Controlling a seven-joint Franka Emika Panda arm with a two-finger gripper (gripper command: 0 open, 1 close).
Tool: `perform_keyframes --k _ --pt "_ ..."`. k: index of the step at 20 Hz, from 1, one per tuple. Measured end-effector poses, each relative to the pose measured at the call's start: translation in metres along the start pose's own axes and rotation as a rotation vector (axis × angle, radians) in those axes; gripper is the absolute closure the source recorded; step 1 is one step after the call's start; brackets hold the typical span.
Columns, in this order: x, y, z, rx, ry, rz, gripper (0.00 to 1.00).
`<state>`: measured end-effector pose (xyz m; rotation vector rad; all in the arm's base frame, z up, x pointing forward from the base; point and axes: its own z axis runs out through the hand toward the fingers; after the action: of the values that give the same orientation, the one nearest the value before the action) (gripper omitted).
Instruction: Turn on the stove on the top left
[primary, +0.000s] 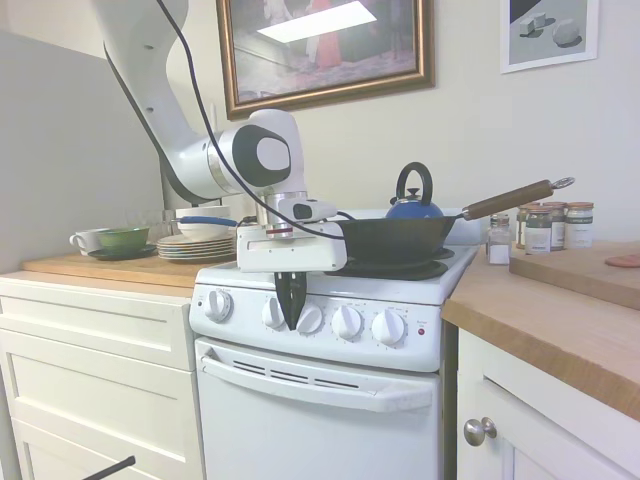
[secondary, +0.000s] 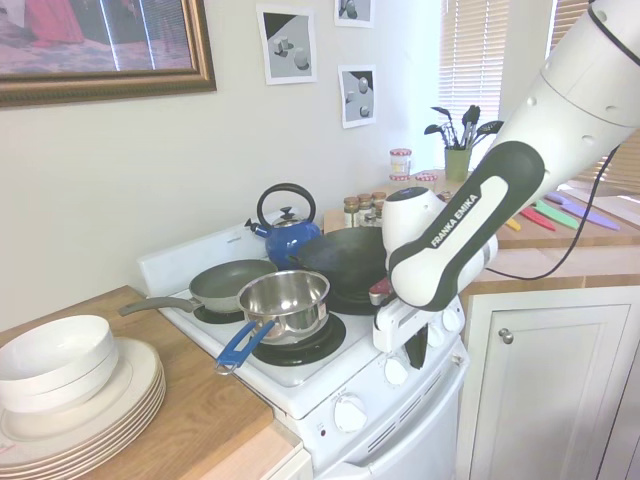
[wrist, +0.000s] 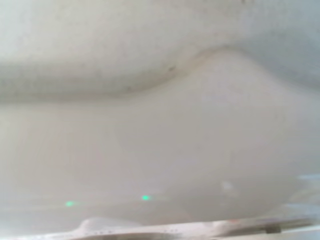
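Low in the middle of the frame, the pincer (primary: 291, 318) hangs against the control panel of the stove (primary: 330, 400), its dark fingers pressed together between the second knob (primary: 273, 312) and third knob (primary: 310, 320), gripping neither. The risk: closed fingers wedged between two knobs could slide off, or nudge the wrong dial and light another burner. The wrist view is only a white blur.

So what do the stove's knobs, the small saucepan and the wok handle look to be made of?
The round white knobs on the narrow white stove look like glossy plastic: smooth with soft highlights. The small silver saucepan seems polished steel, since it mirrors the room, and its blue handle is probably plastic-coated. The black wok's brown handle looks like wood.
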<state>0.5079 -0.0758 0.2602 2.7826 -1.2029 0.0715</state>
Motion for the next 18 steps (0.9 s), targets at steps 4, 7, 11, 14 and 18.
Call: perform_keyframes --k 4,7,11,14,18 --pt "-0.002 -0.001 -0.001 -0.004 0.007 -0.008 1.00" --pt "-0.007 -0.002 -0.010 0.021 0.018 -0.041 1.00" --pt "-0.022 0.005 -0.037 0.057 0.041 -0.072 1.00" --pt "-0.032 0.020 -0.054 0.091 0.043 -0.075 1.00" --pt "-0.034 0.045 -0.062 0.121 0.036 -0.074 1.00"
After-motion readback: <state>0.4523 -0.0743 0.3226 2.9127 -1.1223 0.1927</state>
